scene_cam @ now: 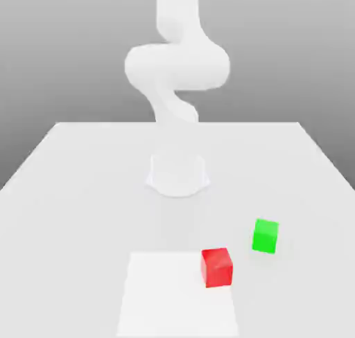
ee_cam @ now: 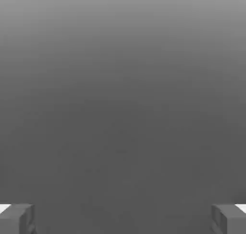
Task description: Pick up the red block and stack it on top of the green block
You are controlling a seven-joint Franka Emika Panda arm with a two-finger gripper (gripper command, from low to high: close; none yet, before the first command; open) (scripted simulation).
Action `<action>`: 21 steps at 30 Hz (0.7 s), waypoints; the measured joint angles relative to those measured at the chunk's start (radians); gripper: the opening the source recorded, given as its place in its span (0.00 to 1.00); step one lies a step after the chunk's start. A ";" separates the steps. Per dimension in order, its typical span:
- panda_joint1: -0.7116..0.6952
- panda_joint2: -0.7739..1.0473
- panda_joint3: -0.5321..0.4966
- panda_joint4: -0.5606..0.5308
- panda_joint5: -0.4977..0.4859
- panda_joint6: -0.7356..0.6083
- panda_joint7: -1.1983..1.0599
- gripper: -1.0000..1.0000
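Note:
The red block (scene_cam: 217, 267) is a small cube resting on the white table (scene_cam: 83, 191) near the front, slightly to the exterior view's right of centre. The green block (scene_cam: 265, 235) rests a short way behind it and further to the exterior view's right, with a gap between the two. Neither cube is touched by anything. In the hand view my gripper (ee_cam: 123, 219) is open, its two grey fingertips (ee_cam: 17, 218) standing far apart with nothing between them against a plain grey background.
The white arm (scene_cam: 177, 66) rises from its round base (scene_cam: 177, 174) in the middle of the table, well behind both cubes. A brighter white rectangular patch (scene_cam: 166, 295) lies on the table front; the red block sits at its far right corner.

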 joint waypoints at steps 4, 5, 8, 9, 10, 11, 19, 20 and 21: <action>0.091 0.096 -0.070 -0.059 0.014 0.058 -0.192 0.50; 0.114 0.119 -0.087 -0.073 0.016 0.072 -0.237 0.50; 0.179 0.190 -0.136 -0.116 0.024 0.114 -0.375 0.50; 0.199 0.213 -0.150 -0.130 0.028 0.128 -0.422 0.50; 0.219 0.237 -0.163 -0.144 0.032 0.143 -0.468 0.50; 0.238 0.260 -0.177 -0.158 0.036 0.156 -0.515 0.50; 0.372 0.450 -0.256 -0.271 0.069 0.268 -0.888 0.50; 0.385 0.474 -0.262 -0.286 0.071 0.282 -0.934 0.50; 0.398 0.497 -0.268 -0.300 0.074 0.296 -0.979 0.50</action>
